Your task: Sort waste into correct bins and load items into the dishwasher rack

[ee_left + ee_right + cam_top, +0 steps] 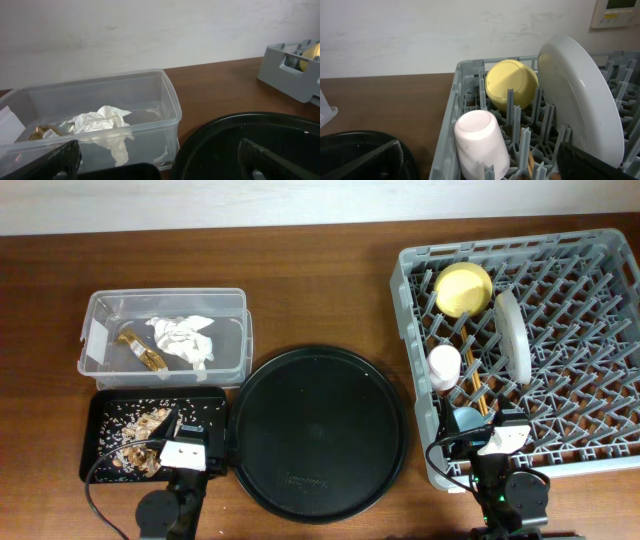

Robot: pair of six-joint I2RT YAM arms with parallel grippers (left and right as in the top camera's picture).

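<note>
The clear tub (165,296) holds the white tissue (183,340) and the gold-brown wrapper (140,352). Both also show in the left wrist view, tissue (105,122) and wrapper (44,132). The shallow black tray (208,404) holds tan food scraps (138,438). The grey rack (412,310) holds the yellow bowl (463,288), the white plate (513,335) on edge, the upturned pink cup (444,366), the chopsticks (478,390) and the light blue cup (466,420). My left gripper (187,442) is open and empty over the black tray's near right corner. My right gripper (500,438) is open and empty at the rack's near left corner, facing the pink cup (477,140).
The large round black tray (318,420) lies between the two arms, against the shallow tray and close to the rack's left wall (447,135). The tub's right end (170,110) is close to its rim. A pale wall stands behind the table.
</note>
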